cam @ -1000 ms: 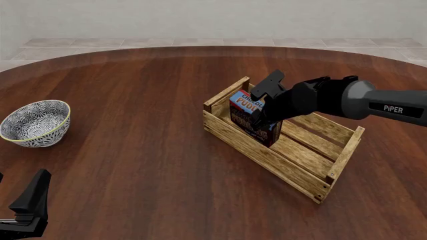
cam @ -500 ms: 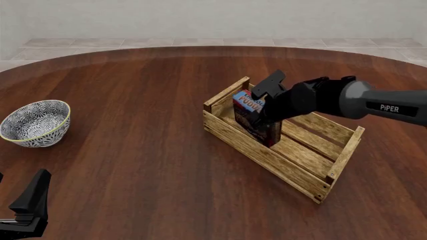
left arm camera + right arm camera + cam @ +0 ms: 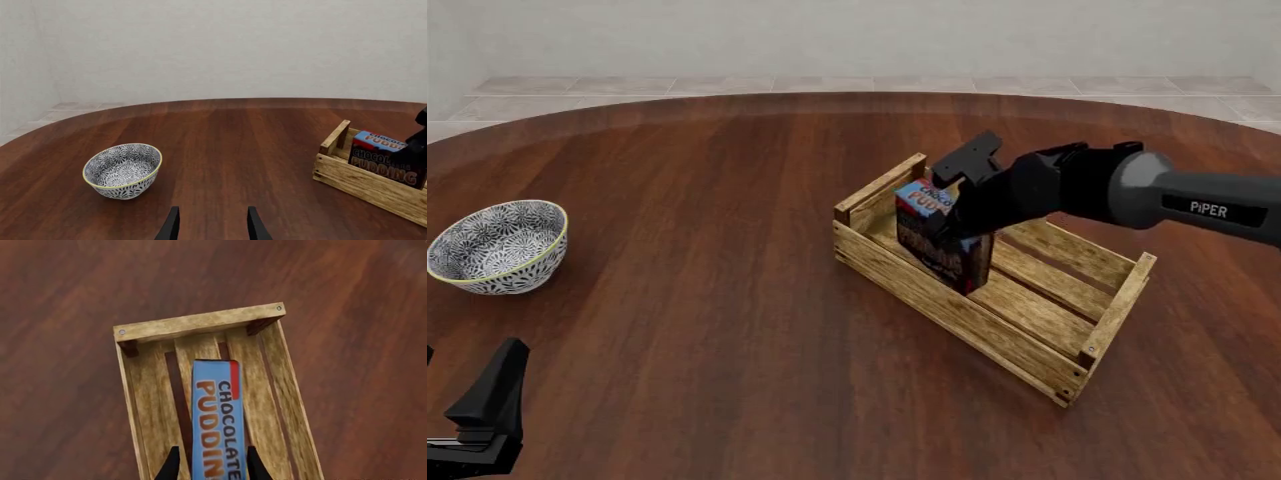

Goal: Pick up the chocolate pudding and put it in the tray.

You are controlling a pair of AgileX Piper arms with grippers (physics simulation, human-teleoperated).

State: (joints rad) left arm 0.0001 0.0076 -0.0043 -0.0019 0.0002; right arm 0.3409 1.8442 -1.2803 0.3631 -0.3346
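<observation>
Brown wood fills most of my front view, the table [image 3: 721, 250] running from edge to edge. Right of centre sits the tray [image 3: 961, 310], a slatted crate lying diagonally from the middle toward the lower right of the frame. The chocolate pudding [image 3: 928, 235] is inside it, standing on edge at the end nearest the middle of the frame, blue top up and dark front facing me. I can't tell if its bottom edge is fully down on the slats or just above them.

My right gripper [image 3: 950, 213] comes in from the right edge and is open around the carton. On the right wrist camera I see the pudding [image 3: 217, 415] running lengthwise between the two dark fingertips [image 3: 172, 467], which stand open on either side of it, with the crate's end board [image 3: 200, 322] beyond it. So the jaws are open around the box.

My left gripper [image 3: 487, 405] sits in the lower left corner of the front view, well apart from everything. Its wrist camera shows the two fingers [image 3: 172, 227] with a clear gap and nothing in between, so it's spread and empty.

A patterned bowl [image 3: 501, 245] sits at the left edge of the front view, well away from the crate.
</observation>
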